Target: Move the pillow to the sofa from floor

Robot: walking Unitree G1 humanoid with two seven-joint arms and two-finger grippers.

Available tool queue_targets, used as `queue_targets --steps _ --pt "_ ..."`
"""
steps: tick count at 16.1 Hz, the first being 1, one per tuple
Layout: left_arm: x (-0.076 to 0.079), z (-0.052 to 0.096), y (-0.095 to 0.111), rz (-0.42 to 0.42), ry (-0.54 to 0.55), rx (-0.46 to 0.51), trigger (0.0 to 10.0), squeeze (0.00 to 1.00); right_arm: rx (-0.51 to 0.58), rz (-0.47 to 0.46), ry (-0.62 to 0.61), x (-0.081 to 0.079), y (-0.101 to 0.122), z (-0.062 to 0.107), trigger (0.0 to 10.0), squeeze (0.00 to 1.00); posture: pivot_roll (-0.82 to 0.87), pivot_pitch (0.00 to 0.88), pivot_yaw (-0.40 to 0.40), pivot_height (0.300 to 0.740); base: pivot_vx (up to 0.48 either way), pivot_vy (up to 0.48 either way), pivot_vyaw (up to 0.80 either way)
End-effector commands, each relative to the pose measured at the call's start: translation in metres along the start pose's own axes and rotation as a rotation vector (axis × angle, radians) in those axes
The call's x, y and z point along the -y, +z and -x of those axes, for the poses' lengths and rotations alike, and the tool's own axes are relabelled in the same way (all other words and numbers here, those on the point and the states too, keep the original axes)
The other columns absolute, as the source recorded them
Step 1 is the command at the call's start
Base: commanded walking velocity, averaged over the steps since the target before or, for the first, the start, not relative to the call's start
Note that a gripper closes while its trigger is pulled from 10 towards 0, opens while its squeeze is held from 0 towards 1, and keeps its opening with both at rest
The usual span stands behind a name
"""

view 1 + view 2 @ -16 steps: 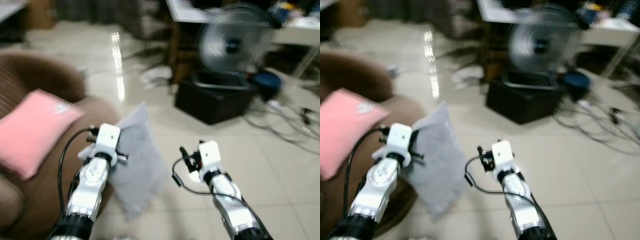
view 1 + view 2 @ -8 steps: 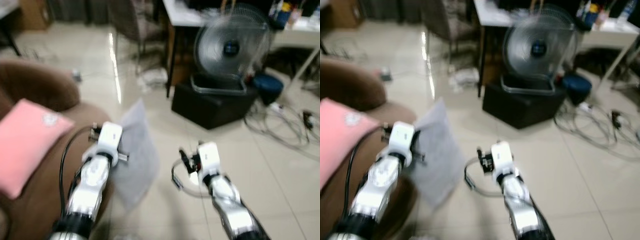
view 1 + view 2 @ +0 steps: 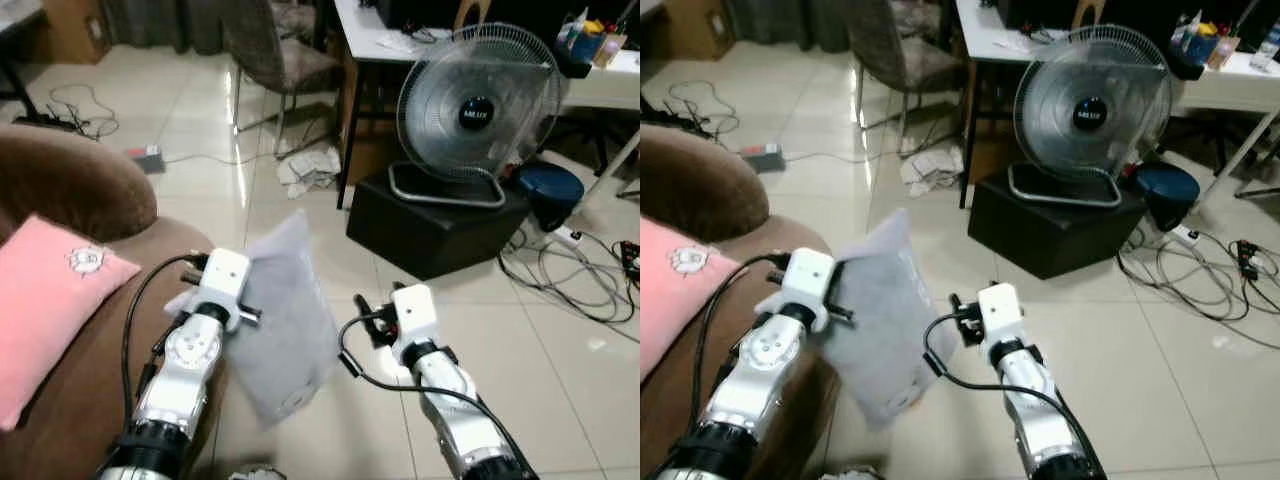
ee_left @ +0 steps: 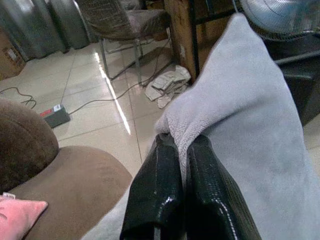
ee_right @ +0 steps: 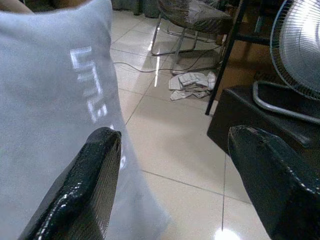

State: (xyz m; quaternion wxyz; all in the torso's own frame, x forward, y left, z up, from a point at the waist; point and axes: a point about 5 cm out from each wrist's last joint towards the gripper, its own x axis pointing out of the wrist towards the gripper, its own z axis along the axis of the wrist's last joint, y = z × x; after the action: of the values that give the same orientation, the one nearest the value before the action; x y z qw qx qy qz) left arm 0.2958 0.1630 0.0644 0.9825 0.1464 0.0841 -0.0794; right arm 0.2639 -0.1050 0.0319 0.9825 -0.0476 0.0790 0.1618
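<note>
1. Head views: the carry step is in hand. The grey pillow [image 3: 285,320] hangs off the floor [image 3: 580,380], pinched partway along its upper edge by the left gripper [image 3: 200,290], just beside the front edge of the brown sofa [image 3: 90,330]. A pink pillow [image 3: 45,300] already lies on the sofa seat. The right gripper [image 3: 365,325] hovers near the pillow's lower side. A standing fan [image 3: 475,105] on a black box [image 3: 435,220] stands well apart across the floor.

2. Left wrist view: the jaws are pressed together on a fold of the grey pillow [image 4: 240,115], which drapes away past the fingers [image 4: 157,195]. The sofa arm [image 4: 22,145] lies beyond.

3. Right wrist view: the jaws stand wide apart, holding nothing; one finger [image 5: 85,190] lies against or just beside the pillow's printed face, I cannot tell which.

4. Next, I judge, the left arm must swing the pillow over the sofa seat, clear of the pink one, before letting go.
</note>
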Motion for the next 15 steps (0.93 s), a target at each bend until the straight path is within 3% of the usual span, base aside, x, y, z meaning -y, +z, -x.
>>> queue_targets --steps 1,15 --pt "0.005 -0.0055 0.017 0.017 -0.005 0.07 0.0 0.0 -0.014 0.019 -0.041 0.0131 -0.0022 0.0047 10.0 0.0 0.14 0.026 -0.035 0.74 0.48 0.0 0.0" --pt "0.0045 -0.005 0.0142 0.014 -0.015 0.066 0.0 0.0 -0.024 0.016 -0.039 0.0112 -0.0073 0.0052 10.0 0.0 0.14 0.021 -0.029 0.74 0.48 0.0 0.0"
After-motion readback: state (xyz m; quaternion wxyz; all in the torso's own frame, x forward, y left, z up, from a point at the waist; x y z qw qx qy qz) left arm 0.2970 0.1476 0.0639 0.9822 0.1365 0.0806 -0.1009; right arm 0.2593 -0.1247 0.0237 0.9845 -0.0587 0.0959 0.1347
